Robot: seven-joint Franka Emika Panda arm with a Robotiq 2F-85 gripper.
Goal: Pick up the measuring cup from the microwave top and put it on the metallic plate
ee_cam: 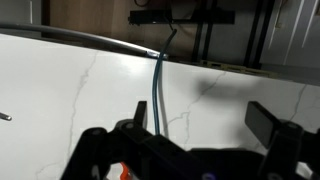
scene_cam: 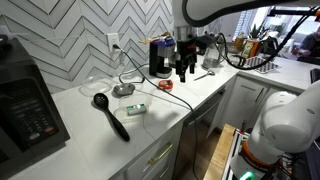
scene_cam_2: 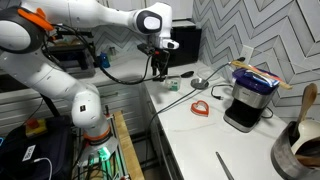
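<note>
The black microwave (scene_cam: 25, 105) stands at the counter's end; its left side is cut off by the frame edge. A black long-handled spoon (scene_cam: 110, 115) lies on the white counter beside it, not on the microwave. The small metallic plate (scene_cam: 123, 90) sits on the counter near the wall and also shows in an exterior view (scene_cam_2: 199, 82). My gripper (scene_cam: 185, 66) hangs above the counter's front edge, away from the coffee maker, the spoon and the plate, as the second exterior view shows (scene_cam_2: 160, 68). In the wrist view my gripper (ee_cam: 200, 125) is open and empty above bare counter.
A small clear container with green (scene_cam: 137, 108) sits between the spoon and the plate. A red object (scene_cam: 165, 86) lies near the black coffee maker (scene_cam: 160, 55). A blue-grey cable (ee_cam: 157, 90) runs across the counter under my gripper. A dish rack (scene_cam: 262, 55) stands further along.
</note>
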